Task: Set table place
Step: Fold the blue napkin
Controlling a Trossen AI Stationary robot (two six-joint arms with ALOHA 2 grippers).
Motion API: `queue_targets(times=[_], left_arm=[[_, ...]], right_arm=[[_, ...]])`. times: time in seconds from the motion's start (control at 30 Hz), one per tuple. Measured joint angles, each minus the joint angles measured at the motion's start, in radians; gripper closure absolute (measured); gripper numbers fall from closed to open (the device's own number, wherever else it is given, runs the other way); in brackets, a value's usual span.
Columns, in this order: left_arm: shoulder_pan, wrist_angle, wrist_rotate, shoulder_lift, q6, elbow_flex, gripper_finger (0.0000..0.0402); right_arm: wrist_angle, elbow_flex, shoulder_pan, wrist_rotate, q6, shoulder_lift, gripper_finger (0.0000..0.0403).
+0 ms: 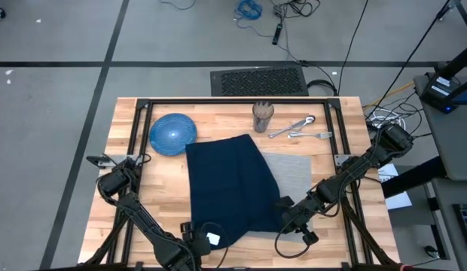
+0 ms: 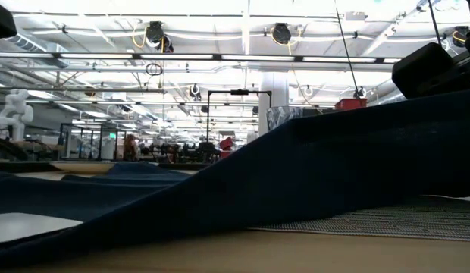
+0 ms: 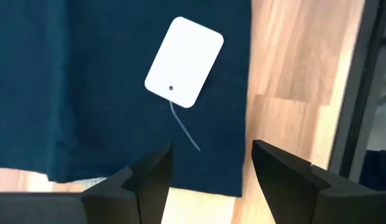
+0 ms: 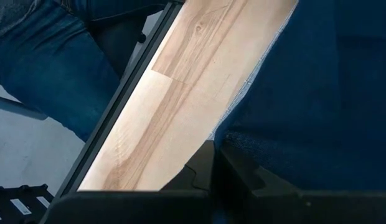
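1. My right tool (image 1: pixel 288 213) sits at the near right edge of the navy cloth (image 1: pixel 232 184), its fingers closed together on the cloth's hem (the right wrist view shows the fabric running straight in between them).
2. My left tool (image 3: pixel 208 171) hovers at the cloth's near left corner with its fingers spread wide and nothing between them; a white tag (image 3: pixel 184 61) on a thin string lies on the fabric just ahead of it.
3. The navy cloth is spread across the middle of the bench (image 1: pixel 120 207), tilted slightly, and covers the left part of the grey placemat (image 1: pixel 296 175); from bench height it rises in a slope toward my right tool.
4. The placemat lies flat, right of centre, with its right part exposed.
5. At the far side of the bench: a blue plate (image 1: pixel 172 134) to the left, a cup (image 1: pixel 263 114) near the middle, and cutlery (image 1: pixel 297 129) just right of the cup, all apart from the placemat.
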State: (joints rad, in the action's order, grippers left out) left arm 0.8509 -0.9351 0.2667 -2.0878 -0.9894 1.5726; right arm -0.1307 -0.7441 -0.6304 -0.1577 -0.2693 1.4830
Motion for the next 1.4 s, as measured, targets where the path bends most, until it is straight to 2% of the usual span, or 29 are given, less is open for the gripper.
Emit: queue_targets(times=[0.3, 0.63, 0.87, 1.2, 1.3, 1.4], left_arm=[[0.000, 0.020, 0.015, -0.003, -0.019, -0.013, 0.0196], [0.000, 0.061, -0.060, -0.071, -0.020, -0.033, 0.0196], [-0.021, -0.118, 0.029, -0.086, -0.148, -0.034, 0.0196], [-0.042, -0.169, 0.095, -0.090, -0.121, -0.040, 0.0197], [-0.043, -0.159, 0.095, -0.099, -0.091, -0.040, 0.0216], [-0.043, -0.140, 0.075, -0.113, -0.069, -0.038, 0.0280]], right_arm=[[0.000, 0.000, 0.000, 0.001, 0.011, 0.000, 0.0403], [0.014, 0.000, 0.000, 0.006, 0.019, 0.000, 0.0403], [0.041, 0.000, 0.000, 0.006, 0.023, 0.000, 0.0403], [0.046, 0.000, 0.000, 0.005, 0.031, 0.000, 0.0403], [0.045, 0.000, 0.000, 0.005, 0.031, 0.000, 0.0403], [0.045, 0.000, 0.000, 0.005, 0.039, 0.000, 0.0403]])
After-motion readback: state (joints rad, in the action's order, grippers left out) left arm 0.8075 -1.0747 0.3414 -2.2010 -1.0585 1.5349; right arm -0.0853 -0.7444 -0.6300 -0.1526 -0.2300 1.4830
